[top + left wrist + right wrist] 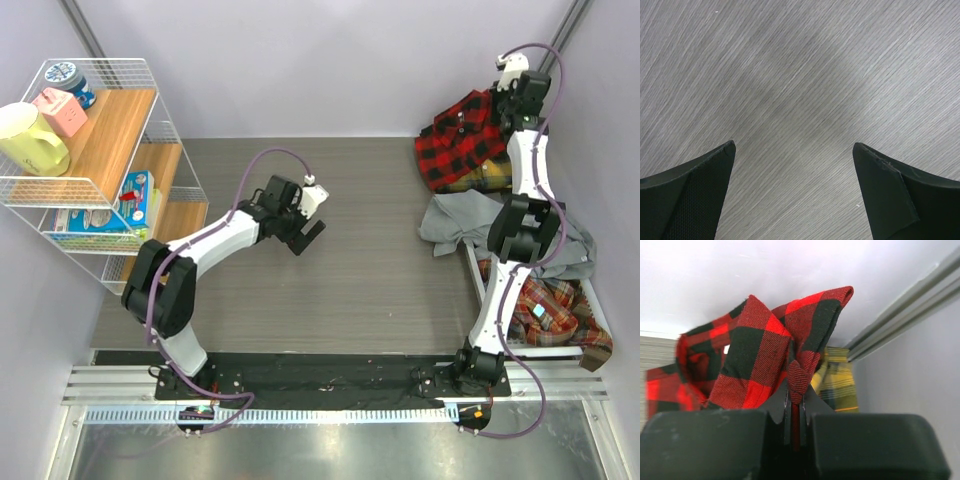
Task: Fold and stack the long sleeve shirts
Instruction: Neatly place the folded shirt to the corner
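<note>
While your left gripper (794, 148) hangs spread above the grey tabletop (800, 75), your right gripper (795, 406) pinches the red-and-black check shirt (754, 356).

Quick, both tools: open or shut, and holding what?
Left tool: open, holding nothing.
Right tool: shut on the red-and-black checked flannel shirt.
</note>
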`<move>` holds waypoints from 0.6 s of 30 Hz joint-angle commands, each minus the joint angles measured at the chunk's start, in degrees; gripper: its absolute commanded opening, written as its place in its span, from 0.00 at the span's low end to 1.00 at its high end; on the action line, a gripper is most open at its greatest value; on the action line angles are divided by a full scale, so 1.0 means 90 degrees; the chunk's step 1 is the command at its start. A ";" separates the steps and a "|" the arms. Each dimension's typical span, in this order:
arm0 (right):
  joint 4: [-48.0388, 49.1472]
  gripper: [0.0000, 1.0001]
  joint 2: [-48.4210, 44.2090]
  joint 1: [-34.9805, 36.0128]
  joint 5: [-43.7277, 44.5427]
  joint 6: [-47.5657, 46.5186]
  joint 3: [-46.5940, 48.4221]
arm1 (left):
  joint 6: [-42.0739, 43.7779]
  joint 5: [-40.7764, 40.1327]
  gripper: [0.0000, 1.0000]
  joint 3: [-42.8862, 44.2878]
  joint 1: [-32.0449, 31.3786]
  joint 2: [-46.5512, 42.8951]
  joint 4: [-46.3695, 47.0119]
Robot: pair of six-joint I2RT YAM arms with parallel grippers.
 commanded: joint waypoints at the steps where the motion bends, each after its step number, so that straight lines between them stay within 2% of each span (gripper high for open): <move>1: 0.1271 0.01 0.0028 -0.0221 -0.0145 -0.0373 -0.0166 | 0.0091 0.0008 1.00 0.0388 0.0051 0.0078 -0.0350; 8: 0.3035 0.01 0.0282 -0.0475 -0.0341 -0.0597 -0.1201 | 0.0160 0.0262 1.00 0.0856 0.0042 0.0370 -0.1003; 11: 0.3653 0.11 0.0594 -0.0505 0.0107 -0.0939 -0.1436 | 0.0092 0.0427 1.00 0.1227 0.0139 0.0507 -0.1297; 12: 0.3770 0.21 0.0672 -0.0534 0.0254 -0.1046 -0.1407 | 0.0062 0.0477 1.00 0.1315 0.0168 0.0537 -0.1434; 13: 0.3752 0.42 0.0808 -0.0611 0.0313 -0.1095 -0.1310 | 0.0023 0.0554 1.00 0.1538 0.0265 0.0566 -0.1512; 14: 0.3742 0.56 0.0878 -0.0631 0.0449 -0.1125 -0.1193 | -0.0074 0.0691 1.00 0.1647 0.0315 0.0586 -0.1581; 16: 0.3723 0.74 0.0917 -0.0671 0.0587 -0.1271 -0.0919 | -0.0240 0.0809 1.00 0.1988 0.0461 0.0654 -0.1688; 18: 0.3703 0.79 0.0888 -0.0690 0.0733 -0.1514 -0.0715 | -0.0445 0.1051 1.00 0.2272 0.0597 0.0761 -0.1873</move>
